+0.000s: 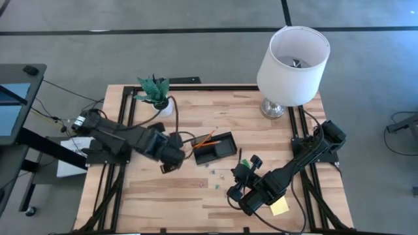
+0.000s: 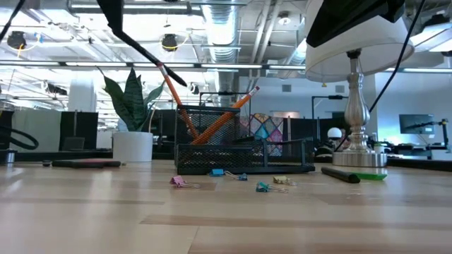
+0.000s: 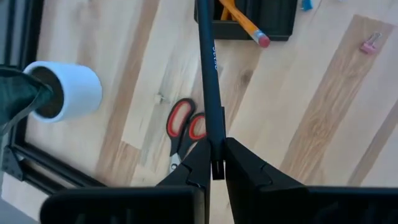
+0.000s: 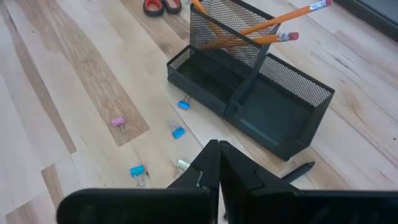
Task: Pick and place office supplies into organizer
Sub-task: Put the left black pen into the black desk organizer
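Left end effector (image 3: 216,163) around black pen (image 3: 208,74)

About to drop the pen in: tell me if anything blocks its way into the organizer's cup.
Nothing visible blocks it. The left gripper holds the black pen, tip towards the organizer, where three orange pencils already lean.

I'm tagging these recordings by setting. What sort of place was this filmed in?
Probably an open-plan office or lab: exposed ceiling ducts and rows of dark workstations show behind a wooden table staged with a lamp.

Black mesh organizer (image 4: 249,93), orange pencils (image 4: 273,28), red-handled scissors (image 3: 183,127), pink clip (image 4: 117,122)
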You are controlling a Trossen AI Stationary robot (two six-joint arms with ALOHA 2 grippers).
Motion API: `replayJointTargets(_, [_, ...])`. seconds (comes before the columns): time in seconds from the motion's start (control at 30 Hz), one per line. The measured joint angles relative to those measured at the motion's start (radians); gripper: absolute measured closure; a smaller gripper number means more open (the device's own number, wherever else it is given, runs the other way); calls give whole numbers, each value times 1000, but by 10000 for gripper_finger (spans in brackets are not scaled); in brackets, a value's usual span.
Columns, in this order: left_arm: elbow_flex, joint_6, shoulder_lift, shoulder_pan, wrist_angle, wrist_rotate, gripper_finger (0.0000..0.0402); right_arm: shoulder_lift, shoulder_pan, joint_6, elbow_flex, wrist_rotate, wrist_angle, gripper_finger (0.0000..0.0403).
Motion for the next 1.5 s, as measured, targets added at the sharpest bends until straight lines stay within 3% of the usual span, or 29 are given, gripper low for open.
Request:
replayJointTargets(0.4, [3,234,7,187,106,219,386,0,-1,0,0,1,-1,403])
replayJointTargets(0.6, [95,271,39,240,92,266,386,0,-1,0,0,1,-1,403])
replayJointTargets(0.73, [179,288,100,274,-3,288,386,0,-1,0,0,1,-1,403])
replayJointTargets(1.0, [233,357,211,300,-14,340,386,0,0,3,0,1,-1,403])
replayJointTargets(1.2, [233,352,223,306,-12,348,386,0,2,3,0,1,5,403])
replayJointTargets(1.5, [233,357,260,330,-16,457,386,0,1,3,0,2,51,403])
